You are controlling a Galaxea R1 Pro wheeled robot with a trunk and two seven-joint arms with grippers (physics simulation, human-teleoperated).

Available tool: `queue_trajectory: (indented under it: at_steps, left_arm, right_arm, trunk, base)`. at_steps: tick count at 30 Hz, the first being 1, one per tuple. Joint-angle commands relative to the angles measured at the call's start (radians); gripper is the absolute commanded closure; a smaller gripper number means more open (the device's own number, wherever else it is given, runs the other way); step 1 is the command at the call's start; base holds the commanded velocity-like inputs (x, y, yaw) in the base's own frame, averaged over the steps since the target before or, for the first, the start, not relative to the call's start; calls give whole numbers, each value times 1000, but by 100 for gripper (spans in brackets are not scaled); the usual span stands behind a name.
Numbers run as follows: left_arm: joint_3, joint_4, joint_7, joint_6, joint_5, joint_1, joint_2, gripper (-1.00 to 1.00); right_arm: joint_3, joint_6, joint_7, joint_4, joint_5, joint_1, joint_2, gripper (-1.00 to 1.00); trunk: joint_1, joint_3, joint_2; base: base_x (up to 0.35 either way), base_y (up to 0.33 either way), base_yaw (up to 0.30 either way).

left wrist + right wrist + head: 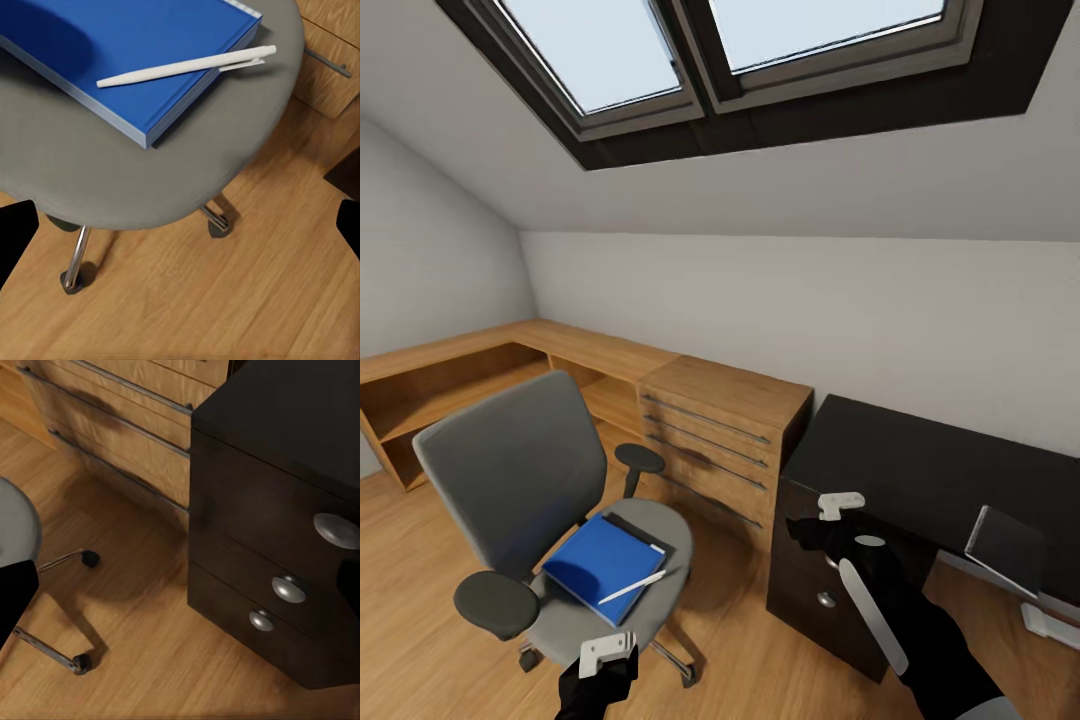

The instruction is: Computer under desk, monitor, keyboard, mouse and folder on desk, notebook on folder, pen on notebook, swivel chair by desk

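The folder (603, 564), flat and bright blue with white page edges, lay on the seat of the swivel chair (510, 470), with the pen (632, 587), a thin white stick, lying across its near right corner. A dark sliver showed at the folder's far edge; it may have been the notebook, but we could not tell. The chair stood on the wooden floor (740, 640), left of the desk (920, 470) and well apart from it.

We judged the step in hand to be lifting the folder off the seat. The left gripper (607, 652) hovered just near of the seat's front rim, its fingers spread apart and clamped on nothing; the left wrist view looked down on the folder's corner and the pen (187, 66). The pen looked smooth and round, so we would have taken it off first, or kept the folder dead level, lest it roll away. The folder's edge overhung nothing, so we would have needed to slide a finger under the corner.

The right gripper (830, 520) hung in front of the desk's black drawer unit (270, 577); its fingers were parted.

The seat was grey padded cloth, likely soft and yielding; the desk top was matt black and flat. Beside it stood a light wooden dresser (720, 430) with thin metal handles.
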Motion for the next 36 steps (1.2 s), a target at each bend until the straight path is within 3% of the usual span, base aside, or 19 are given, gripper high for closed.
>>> queue_trajectory:
  at_steps: [1, 10, 17, 18, 20, 22, 25, 26, 28, 29, 30, 36]
  left_arm:
    - [-3, -2, 7, 4, 6, -1, 1, -100]
    - [5, 0, 8, 7, 9, -1, 4, -100]
    - [43, 17, 10, 9, 12, -1, 6, -100]
    - [77, 45, 11, 10, 13, -1, 5, -100]
    - [101, 52, 13, 10, 13, -1, 5, -100]
    - [147, 58, 18, 10, 11, -1, 5, -100]
    - [178, 60, 19, 10, 13, -1, 5, -100]
    - [219, 60, 19, 10, 20, -1, 3, -100]
    - [238, 60, 18, 9, 23, -1, 3, -100]
    - [265, 62, 17, 9, 25, -1, 5, -100]
    - [302, 73, 15, 8, 25, -1, 8, -100]
    - [380, 116, 12, 7, 24, -1, 16, -100]
  right_arm:
    - [3, 3, -10, -1, -10, -1, -1, -100]
    - [3, 3, -11, -2, -10, -1, -1, -100]
    - [4, 3, -12, -2, -10, -1, 0, -100]
    - [4, 5, -13, -2, -8, -1, 6, -100]
    - [5, 5, -14, -1, -7, -1, 8, -100]
    - [6, 5, -14, 0, -5, -1, 9, -100]
    - [7, 5, -14, 6, -4, -1, 10, -100]
    - [27, 4, -14, 18, -4, -1, 10, -100]
    - [63, 3, -14, 24, -3, -1, 10, -100]
    - [112, 1, -14, 28, -2, -1, 10, -100]
    - [129, 0, -13, 30, -2, -1, 10, -100]
    - [140, 0, -8, 31, -4, -1, 10, -100]
  trunk:
    - [0, -1, -1]
    - [0, -1, -1]
    - [0, -1, -1]
    - [0, -1, -1]
    - [0, -1, -1]
    - [0, -1, -1]
    - [0, -1, -1]
    - [0, -1, -1]
    - [0, -2, -1]
    - [0, -2, -1]
    - [0, -3, -1]
    - [0, -7, -1]
  base:
    - [-12, 4, -5]
    - [-4, 1, -2]
    - [0, 0, 130]
    - [0, 0, 261]
    - [0, 0, 267]
    - [0, 0, 274]
    - [0, 0, 276]
    - [0, 0, 276]
    - [0, 0, 275]
    - [0, 0, 269]
    - [0, 0, 266]
    - [0, 0, 263]
